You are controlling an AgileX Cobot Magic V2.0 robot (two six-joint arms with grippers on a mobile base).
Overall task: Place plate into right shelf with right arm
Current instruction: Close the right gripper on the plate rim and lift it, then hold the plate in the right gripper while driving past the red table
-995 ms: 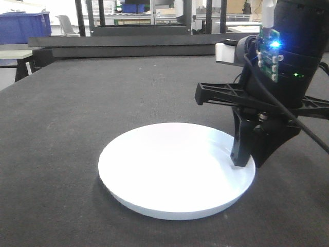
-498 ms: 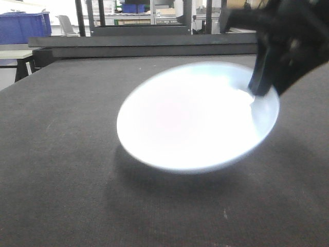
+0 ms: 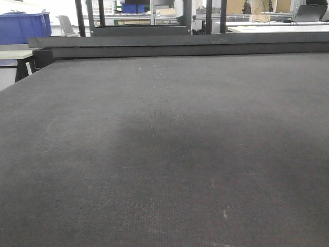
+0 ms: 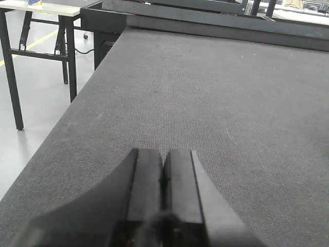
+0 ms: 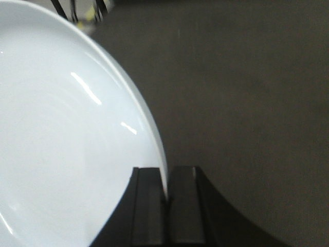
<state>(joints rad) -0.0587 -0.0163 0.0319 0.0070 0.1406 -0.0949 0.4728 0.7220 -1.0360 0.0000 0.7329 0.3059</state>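
Right gripper [image 5: 165, 181] has the plate [image 5: 61, 139] by its rim, jaws pinching the white edge; plate spreads off to the left in the wrist view w/ the dark table [image 5: 247, 103] behind it; left gripper [image 4: 163, 172] hangs low near the table's left edge, jaws pressed together; soft shadow [image 3: 154, 134] mid-table; blue bin [image 3: 23, 25] far back.

Workshop or lab, dark felt worktable [image 3: 164, 154], blue bin [image 3: 23, 27], metal racking [image 3: 80, 15], trestle bench [image 4: 51, 7]
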